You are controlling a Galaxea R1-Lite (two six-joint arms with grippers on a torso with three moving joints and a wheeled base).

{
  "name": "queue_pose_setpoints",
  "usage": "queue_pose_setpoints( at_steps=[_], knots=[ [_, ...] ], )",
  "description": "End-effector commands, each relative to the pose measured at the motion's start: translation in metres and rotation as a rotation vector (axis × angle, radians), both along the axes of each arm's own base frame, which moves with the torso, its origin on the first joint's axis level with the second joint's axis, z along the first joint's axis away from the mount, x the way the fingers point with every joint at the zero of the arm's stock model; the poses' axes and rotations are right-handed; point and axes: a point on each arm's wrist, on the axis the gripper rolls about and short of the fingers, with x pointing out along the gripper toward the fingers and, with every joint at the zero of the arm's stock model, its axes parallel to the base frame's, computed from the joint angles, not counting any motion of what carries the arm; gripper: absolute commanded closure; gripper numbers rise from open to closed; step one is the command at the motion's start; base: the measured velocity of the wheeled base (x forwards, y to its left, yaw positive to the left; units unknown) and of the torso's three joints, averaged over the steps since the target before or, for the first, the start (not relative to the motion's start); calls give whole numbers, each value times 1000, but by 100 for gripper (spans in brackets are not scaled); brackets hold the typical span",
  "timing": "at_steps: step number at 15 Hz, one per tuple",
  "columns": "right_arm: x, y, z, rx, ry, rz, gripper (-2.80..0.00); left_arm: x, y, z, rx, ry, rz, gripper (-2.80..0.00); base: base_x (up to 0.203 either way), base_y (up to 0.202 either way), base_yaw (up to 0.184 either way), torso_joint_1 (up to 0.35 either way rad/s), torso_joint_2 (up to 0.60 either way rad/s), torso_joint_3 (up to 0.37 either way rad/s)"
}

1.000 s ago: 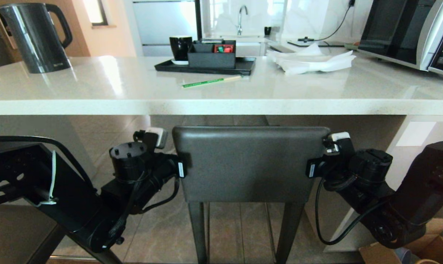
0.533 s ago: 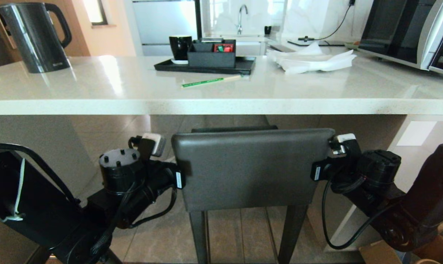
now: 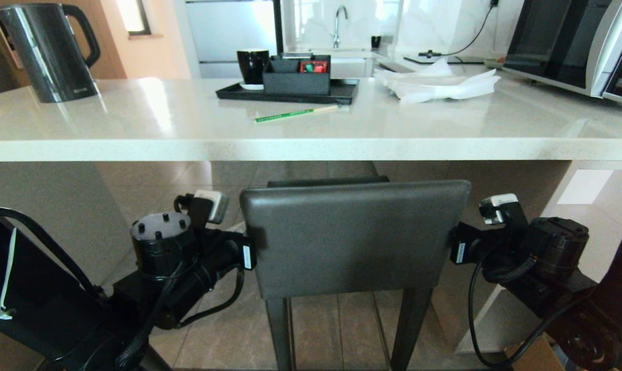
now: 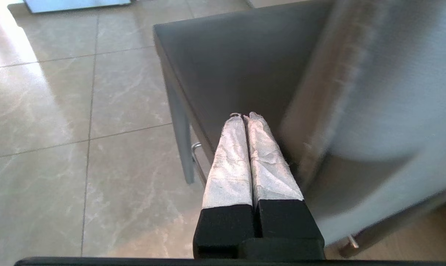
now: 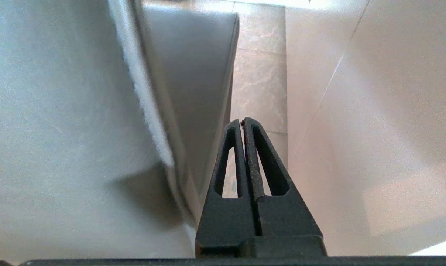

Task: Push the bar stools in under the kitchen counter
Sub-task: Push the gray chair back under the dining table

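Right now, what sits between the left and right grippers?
In the head view, the bar stool, by its grey backrest: left gripper beside one edge, right gripper beside the other, fingers shut.

The left gripper [image 4: 244,117] reaches forward just beside the left edge of the bar stool [image 3: 352,234] backrest, its taped fingers [image 4: 230,162] pressed together. The right gripper [image 5: 243,121] flanks the backrest's right edge, fingers likewise closed, holding nothing.
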Motion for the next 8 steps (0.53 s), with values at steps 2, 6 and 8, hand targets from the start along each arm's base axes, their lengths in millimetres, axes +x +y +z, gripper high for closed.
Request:
queue_pose_setpoints(
  at_steps=[2, 6, 8],
  knots=[
    [-10, 1, 13, 4, -42, 11, 0, 6, 3, 1, -6, -12, 23, 0, 0, 0, 0, 0, 0, 0],
    [-20, 5, 14, 2, -32, 35, 0, 27, 1, -9, -1, -8, 47, 0, 0, 0, 0, 0, 0, 0],
    [-21, 7, 14, 2, -32, 45, 0, 31, -1, -9, -1, -11, 48, 0, 0, 0, 0, 0, 0, 0]
  ],
)
